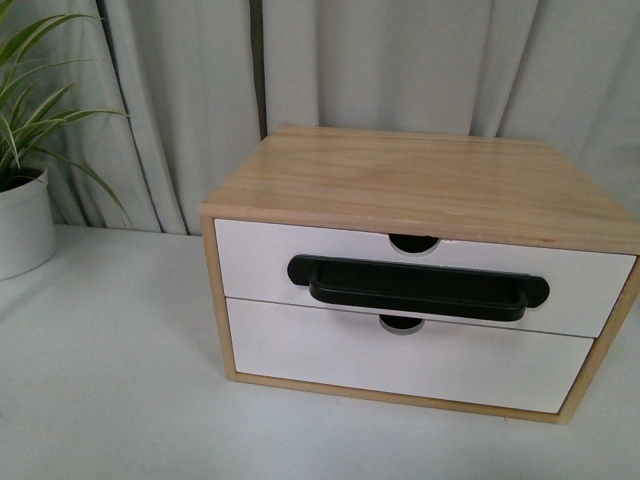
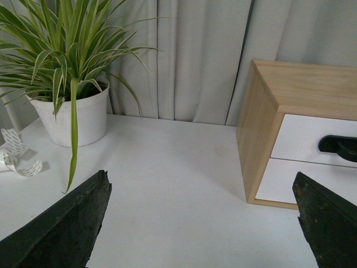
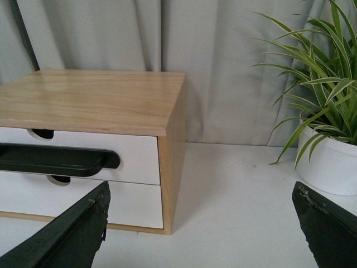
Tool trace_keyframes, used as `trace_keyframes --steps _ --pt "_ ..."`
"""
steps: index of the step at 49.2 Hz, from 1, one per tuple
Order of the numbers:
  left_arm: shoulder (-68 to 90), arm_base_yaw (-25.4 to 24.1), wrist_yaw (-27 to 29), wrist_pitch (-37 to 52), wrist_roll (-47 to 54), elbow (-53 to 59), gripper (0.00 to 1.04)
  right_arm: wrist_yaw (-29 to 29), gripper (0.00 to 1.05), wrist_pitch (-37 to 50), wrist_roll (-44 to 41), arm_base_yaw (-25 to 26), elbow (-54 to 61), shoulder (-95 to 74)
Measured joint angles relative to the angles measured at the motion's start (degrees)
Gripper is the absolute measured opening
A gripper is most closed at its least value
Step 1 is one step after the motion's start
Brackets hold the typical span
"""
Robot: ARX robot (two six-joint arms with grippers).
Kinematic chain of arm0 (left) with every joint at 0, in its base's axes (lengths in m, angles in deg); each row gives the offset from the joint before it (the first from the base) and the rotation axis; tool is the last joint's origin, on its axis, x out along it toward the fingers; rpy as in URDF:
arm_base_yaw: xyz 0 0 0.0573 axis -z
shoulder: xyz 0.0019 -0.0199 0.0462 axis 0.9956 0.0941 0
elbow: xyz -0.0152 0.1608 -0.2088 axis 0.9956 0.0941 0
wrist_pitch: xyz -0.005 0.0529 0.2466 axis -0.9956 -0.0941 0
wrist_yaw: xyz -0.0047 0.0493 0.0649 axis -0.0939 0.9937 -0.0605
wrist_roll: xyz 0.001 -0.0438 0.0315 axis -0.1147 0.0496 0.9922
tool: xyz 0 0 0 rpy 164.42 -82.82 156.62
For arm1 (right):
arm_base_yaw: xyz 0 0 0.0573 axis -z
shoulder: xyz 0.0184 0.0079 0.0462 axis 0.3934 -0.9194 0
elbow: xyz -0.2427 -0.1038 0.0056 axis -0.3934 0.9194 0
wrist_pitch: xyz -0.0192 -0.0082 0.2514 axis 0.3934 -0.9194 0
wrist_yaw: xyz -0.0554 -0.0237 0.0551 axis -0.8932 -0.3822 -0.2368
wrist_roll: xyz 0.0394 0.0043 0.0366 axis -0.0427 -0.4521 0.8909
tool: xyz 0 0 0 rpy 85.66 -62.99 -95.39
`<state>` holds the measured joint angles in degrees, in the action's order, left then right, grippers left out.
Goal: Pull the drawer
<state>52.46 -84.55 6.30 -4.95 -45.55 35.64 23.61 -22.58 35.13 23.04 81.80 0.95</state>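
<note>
A light wood cabinet (image 1: 420,180) stands on the white table. Its upper drawer (image 1: 250,260) has a white front, a long black bar handle (image 1: 418,286) and a semicircular notch (image 1: 413,242) in its rim, and sits flush and closed. Neither arm shows in the front view. My left gripper (image 2: 202,192) is open over bare table, left of the cabinet (image 2: 262,111), with the handle's end (image 2: 338,147) just visible. My right gripper (image 3: 201,192) is open near the cabinet's right corner (image 3: 170,184), the handle (image 3: 56,159) off to its side.
Below sits a plain white drawer front (image 1: 400,365) with no handle. A potted spider plant (image 1: 22,200) stands left of the cabinet and another (image 3: 329,139) to its right. A curled white strip (image 2: 17,156) lies by the left pot (image 2: 72,114). Grey curtains (image 1: 400,60) hang behind.
</note>
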Motion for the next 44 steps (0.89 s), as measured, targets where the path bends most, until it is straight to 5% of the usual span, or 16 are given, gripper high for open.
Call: trace_keyframes --steps 44 --pt "0.0 0.0 0.0 0.0 0.0 0.0 0.99 0.0 0.96 0.0 0.0 0.0 0.0 0.0"
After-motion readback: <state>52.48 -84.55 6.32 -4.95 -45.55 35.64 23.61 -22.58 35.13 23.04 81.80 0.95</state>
